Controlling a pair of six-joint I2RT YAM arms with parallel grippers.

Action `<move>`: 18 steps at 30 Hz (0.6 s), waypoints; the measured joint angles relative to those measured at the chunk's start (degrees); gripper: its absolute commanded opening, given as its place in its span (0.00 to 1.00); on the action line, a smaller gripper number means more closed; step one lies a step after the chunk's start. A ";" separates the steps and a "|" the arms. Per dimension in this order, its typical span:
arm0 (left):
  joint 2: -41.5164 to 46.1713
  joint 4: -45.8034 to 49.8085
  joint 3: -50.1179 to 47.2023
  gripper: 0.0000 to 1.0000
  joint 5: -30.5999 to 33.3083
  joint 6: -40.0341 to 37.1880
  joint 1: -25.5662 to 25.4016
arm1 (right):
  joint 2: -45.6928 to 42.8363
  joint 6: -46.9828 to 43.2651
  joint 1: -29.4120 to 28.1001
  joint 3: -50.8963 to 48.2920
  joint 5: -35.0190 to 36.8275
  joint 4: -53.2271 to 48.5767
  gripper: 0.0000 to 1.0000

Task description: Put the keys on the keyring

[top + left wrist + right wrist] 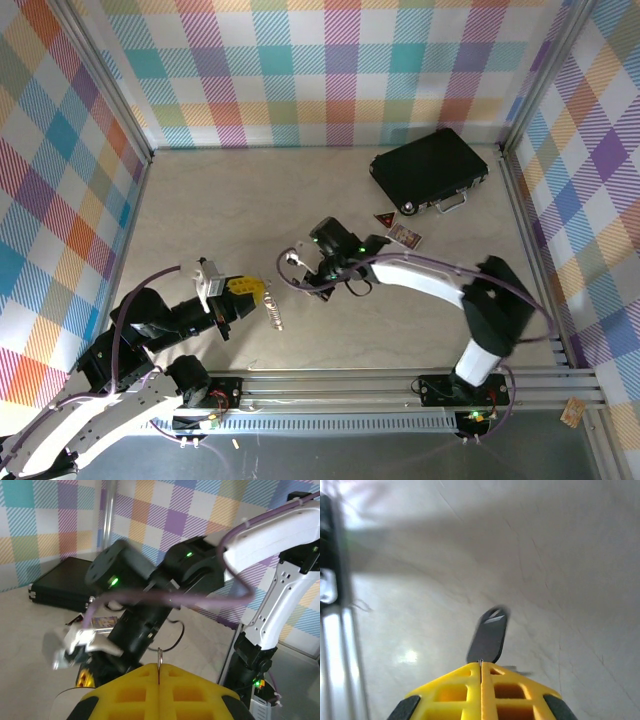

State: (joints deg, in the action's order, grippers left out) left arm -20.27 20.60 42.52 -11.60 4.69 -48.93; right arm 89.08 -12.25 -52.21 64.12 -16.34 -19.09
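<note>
Both grippers closed. The right gripper [481,666] pinches one key [489,635], head out toward 12 o'clock. The left gripper [159,667] pinches one thin keyring [159,654].

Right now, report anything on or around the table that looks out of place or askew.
A small tan square piece lies off the table, beyond its near right corner, away from everything else. The black rectangular case sits at an angle to the table's edges at the far right. Nothing looks spilled or damaged.
</note>
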 measured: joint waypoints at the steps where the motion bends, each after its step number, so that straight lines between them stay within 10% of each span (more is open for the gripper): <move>1: -0.17 0.00 0.00 0.00 -0.44 0.00 0.00 | -2.43 -0.11 0.00 -0.94 -1.14 1.07 0.00; 18: -7.28 -11.96 -0.11 0.00 -14.49 0.02 0.00 | -35.30 4.17 0.00 -11.26 -13.25 12.13 0.00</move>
State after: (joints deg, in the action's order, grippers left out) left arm -27.55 8.64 42.41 -26.09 4.71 -48.93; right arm 53.78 -8.08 -52.21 52.86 -29.58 -6.96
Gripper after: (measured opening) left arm 0.050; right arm 0.063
